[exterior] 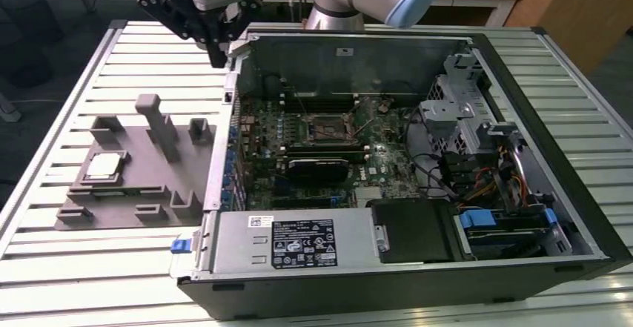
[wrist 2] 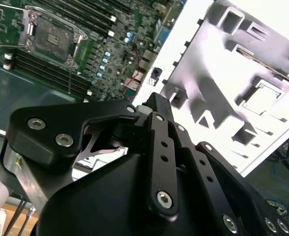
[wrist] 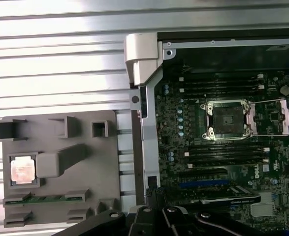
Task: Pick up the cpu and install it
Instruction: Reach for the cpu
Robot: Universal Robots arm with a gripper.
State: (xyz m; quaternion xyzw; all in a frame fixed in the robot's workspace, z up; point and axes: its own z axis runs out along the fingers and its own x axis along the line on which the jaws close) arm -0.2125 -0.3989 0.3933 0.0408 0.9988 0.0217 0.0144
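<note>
Upright blocks (exterior: 158, 123) close beside the cpu (exterior: 104, 165)

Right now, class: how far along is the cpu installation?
Nothing looks done: the cpu lies on the grey fixture plate, and the motherboard socket is empty. The gripper hangs above a corner of the computer case, carrying no cpu. Pickup and installation both remain.

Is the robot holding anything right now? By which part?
Nothing. The gripper hangs empty above the case corner; the cpu lies on the grey plate.
</note>
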